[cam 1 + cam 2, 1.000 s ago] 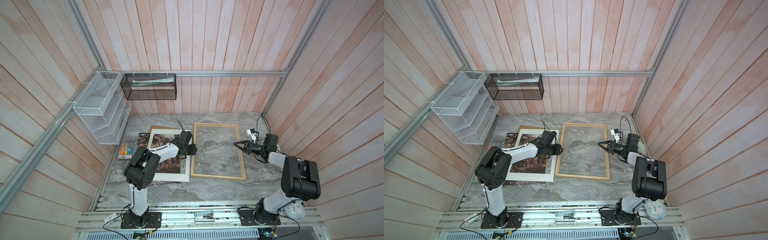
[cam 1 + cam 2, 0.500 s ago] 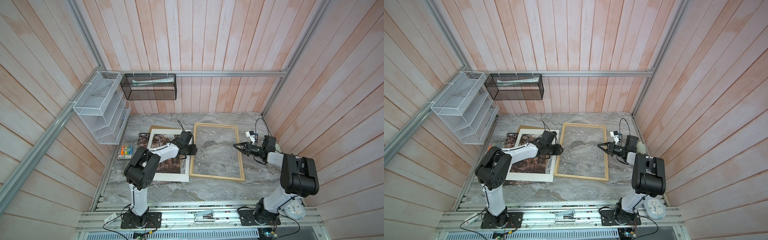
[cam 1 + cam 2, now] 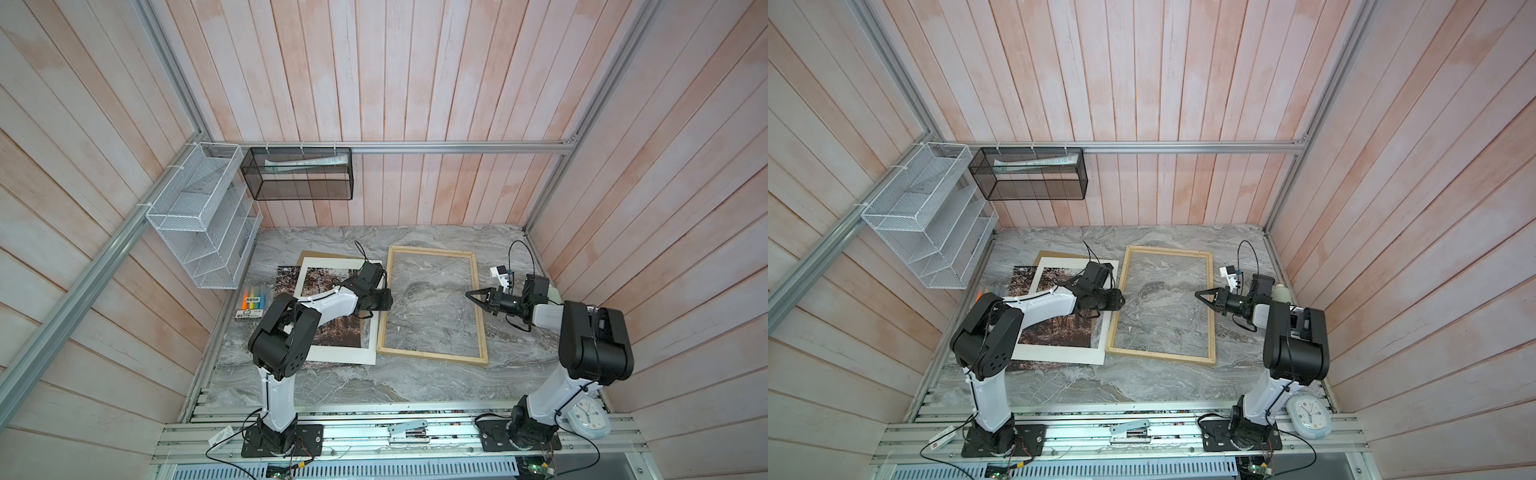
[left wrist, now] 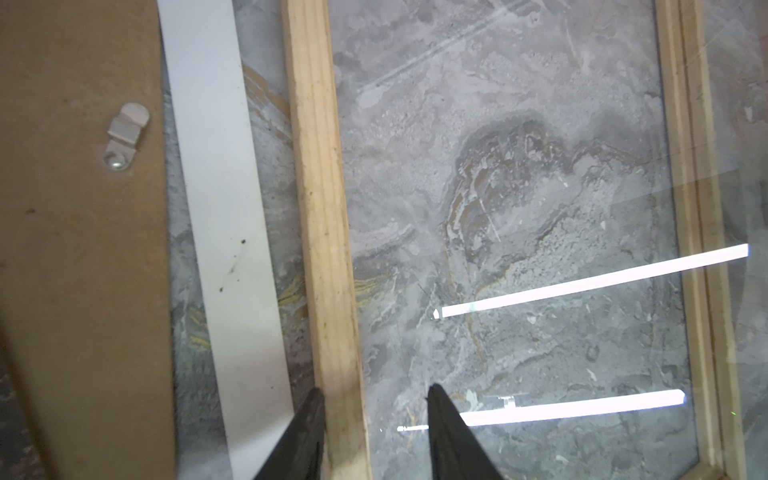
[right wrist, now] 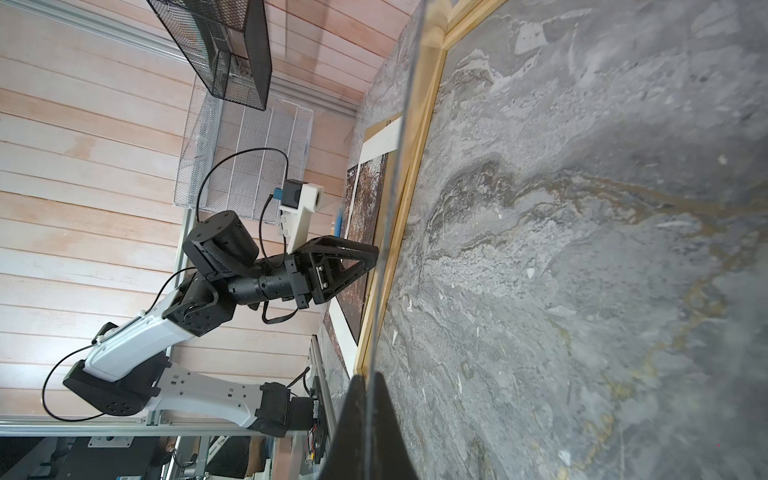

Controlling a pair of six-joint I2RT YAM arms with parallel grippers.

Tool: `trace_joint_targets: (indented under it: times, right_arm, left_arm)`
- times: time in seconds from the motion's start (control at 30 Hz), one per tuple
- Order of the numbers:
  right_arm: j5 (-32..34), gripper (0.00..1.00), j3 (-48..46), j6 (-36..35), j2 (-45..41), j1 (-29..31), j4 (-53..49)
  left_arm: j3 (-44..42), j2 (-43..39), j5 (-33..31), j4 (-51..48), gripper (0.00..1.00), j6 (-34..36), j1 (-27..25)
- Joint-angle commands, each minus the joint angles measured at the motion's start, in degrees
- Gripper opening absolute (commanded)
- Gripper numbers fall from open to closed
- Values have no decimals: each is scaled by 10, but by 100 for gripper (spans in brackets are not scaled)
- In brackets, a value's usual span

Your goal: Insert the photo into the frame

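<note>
Two black fingertips of the left end effector are standing apart, released, straddling one long wooden rail of the frame; we are seeing only the tips, the rest being cut off by the wrist view's edge. The right end effector is clenched on the thin edge of a clear pane, which we are making out mainly by that edge and by glare. The frame is lying flat on the marble tabletop. The photo is lying just left of it in both top views, largely hidden under a white mat and the left arm. A brown backing board carrying a metal clip is showing beside the mat. A marker pack is bearing a label too small for us to read.
</note>
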Motion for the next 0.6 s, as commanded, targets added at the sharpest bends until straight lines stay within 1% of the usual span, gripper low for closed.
trace_joint_targets:
  times: [0.0,0.47,0.53,0.57]
  right_arm:
    - [-26,0,14,-27,12,9,-11]
    - [-19,0,32,-59,40,9,-50]
    - [-15,1,34,-66,42,9,-58]
    - [-13,4,36,-70,43,9,-64]
  left_arm:
    - [-7,12,26,14,42,-2,-9]
    - [-3,20,34,14,41,-3,-11]
    - [-2,21,35,15,41,-3,-11]
    - [-2,21,35,15,41,-3,-11]
